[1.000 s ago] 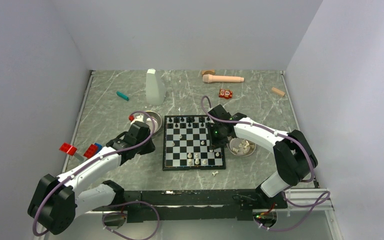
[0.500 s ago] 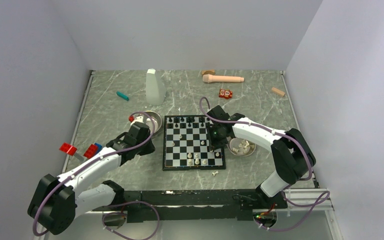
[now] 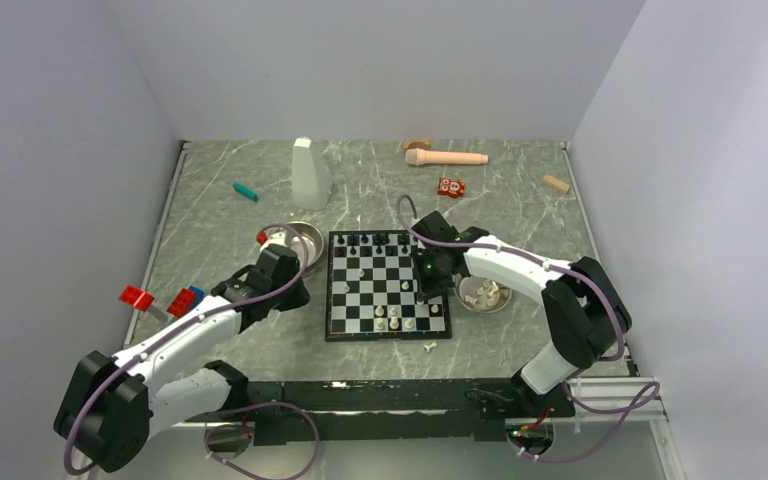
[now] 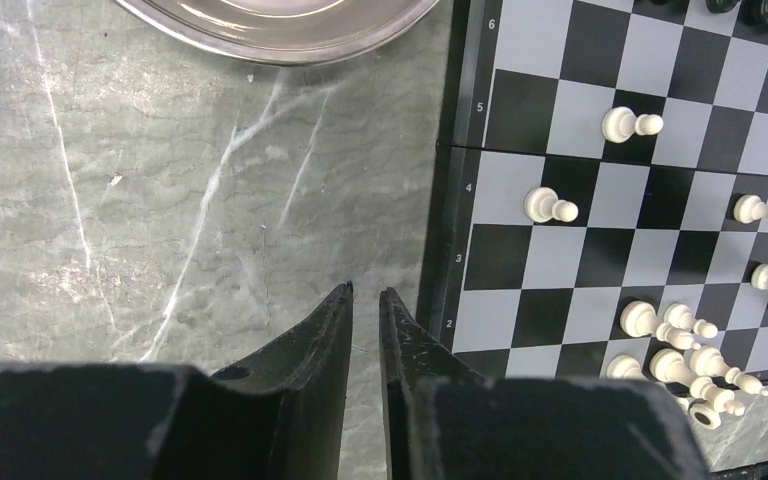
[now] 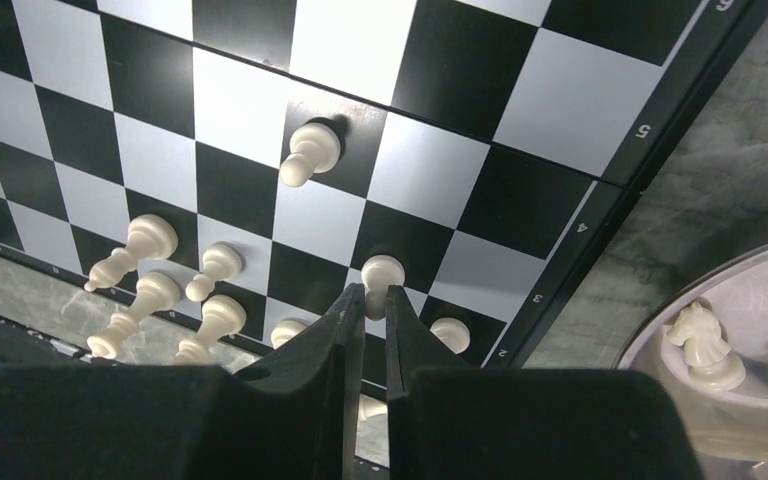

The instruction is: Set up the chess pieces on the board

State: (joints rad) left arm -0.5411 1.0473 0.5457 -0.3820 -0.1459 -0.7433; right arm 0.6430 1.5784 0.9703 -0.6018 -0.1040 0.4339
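The board [image 3: 328, 300] lies mid-table with black chess pieces [image 3: 380, 240] along its far row and white ones [image 3: 400, 320] bunched near its front edge. My right gripper [image 3: 430, 290] hangs over the board's right side. In the right wrist view the right gripper [image 5: 366, 292] is shut on the stem of a white pawn [image 5: 382, 270] that stands on a square of the board [image 5: 600, 210]. My left gripper [image 4: 365, 292] rests over bare table just left of the board [image 4: 450, 200], its fingers nearly together with nothing between them.
A steel bowl [image 3: 295, 240] sits left of the board; another [image 3: 485, 295], holding white pieces, sits to its right. One white pawn [image 3: 429, 347] lies on the table in front. A white bottle [image 3: 310, 173], wooden pestle [image 3: 447, 157], red toy [image 3: 450, 187] and red blocks [image 3: 137, 297] stand around.
The right gripper's fingers have closed in onto the white pawn, and that arm has edged slightly left. The left arm has not moved.
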